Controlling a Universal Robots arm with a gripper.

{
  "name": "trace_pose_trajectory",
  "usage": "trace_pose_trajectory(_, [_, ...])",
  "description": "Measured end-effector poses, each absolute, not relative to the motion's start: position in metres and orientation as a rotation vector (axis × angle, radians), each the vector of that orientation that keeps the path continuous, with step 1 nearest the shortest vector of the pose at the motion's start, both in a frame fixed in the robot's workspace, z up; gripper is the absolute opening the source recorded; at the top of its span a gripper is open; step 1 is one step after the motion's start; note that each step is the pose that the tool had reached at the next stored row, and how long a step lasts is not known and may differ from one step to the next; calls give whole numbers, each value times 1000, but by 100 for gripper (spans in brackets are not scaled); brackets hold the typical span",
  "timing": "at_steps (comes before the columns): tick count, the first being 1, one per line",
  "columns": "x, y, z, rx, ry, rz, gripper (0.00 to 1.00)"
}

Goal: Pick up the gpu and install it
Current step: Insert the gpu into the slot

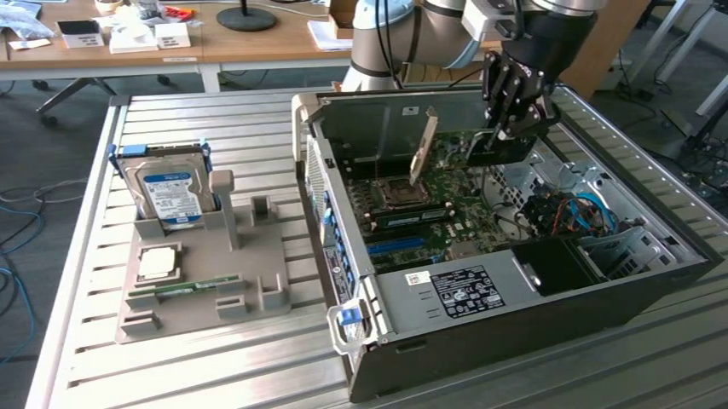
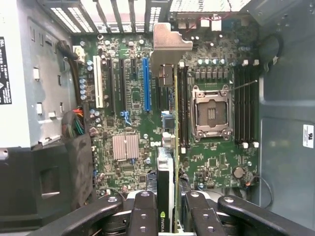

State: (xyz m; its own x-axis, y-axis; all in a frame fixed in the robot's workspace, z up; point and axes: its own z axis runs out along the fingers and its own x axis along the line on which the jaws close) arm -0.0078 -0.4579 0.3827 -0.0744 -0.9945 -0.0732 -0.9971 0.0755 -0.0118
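Exterior view: the fingers point(image 1: 517, 106) point straight down into the open computer case point(image 1: 637, 281), clamped on the gpu point(image 1: 500, 149) hanging directly beneath them. Wrist view: the fingers point(image 2: 142, 214) pinch one end of the gpu point(image 2: 166, 172). Its long axis runs away from them, metal bracket point(image 2: 170, 46) farthest, parallel to the blue slot point(image 2: 146, 83) just beside it.

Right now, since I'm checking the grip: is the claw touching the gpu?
Touching. The wrist view shows the claw closed on the gpu, a finger against each face of the edge-on card.
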Motion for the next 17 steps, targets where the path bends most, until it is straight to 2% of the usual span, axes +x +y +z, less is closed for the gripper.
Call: trace_pose_trajectory(17, [-19,-459,375,-2094,2257,64,27])
